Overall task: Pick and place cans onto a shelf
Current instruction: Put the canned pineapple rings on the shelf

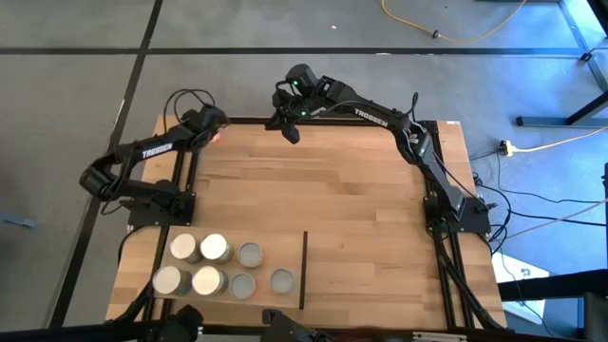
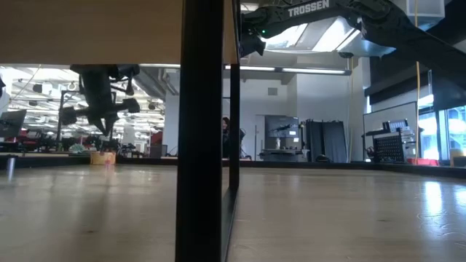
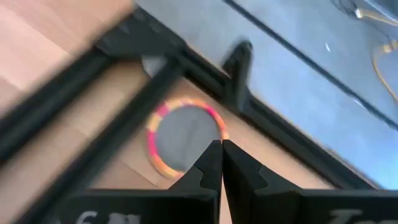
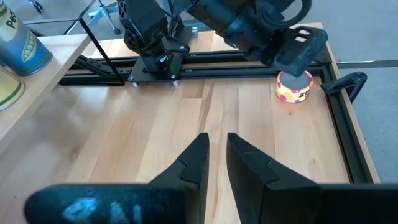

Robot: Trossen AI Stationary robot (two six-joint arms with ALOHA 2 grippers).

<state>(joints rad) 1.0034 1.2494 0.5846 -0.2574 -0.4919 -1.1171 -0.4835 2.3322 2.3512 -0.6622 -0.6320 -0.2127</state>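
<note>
Cans (image 1: 214,265): seven grouped on shelf (image 1: 142,252) | one can (image 4: 293,86) left, under left gripper (image 3: 221,163), fingers pressed together, empty | right gripper (image 4: 217,163) raised, slightly parted, empty

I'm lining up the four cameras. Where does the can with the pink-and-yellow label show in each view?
High view: pink-and-yellow can at the table's far left corner, mostly hidden under the left gripper.
Low view: cannot make it out.
Left wrist view: the can mid-picture, top showing, just beyond the shut fingertips.
Right wrist view: the can far across the table, under the left gripper.
Shared landmark: the left gripper directly over it.
</note>
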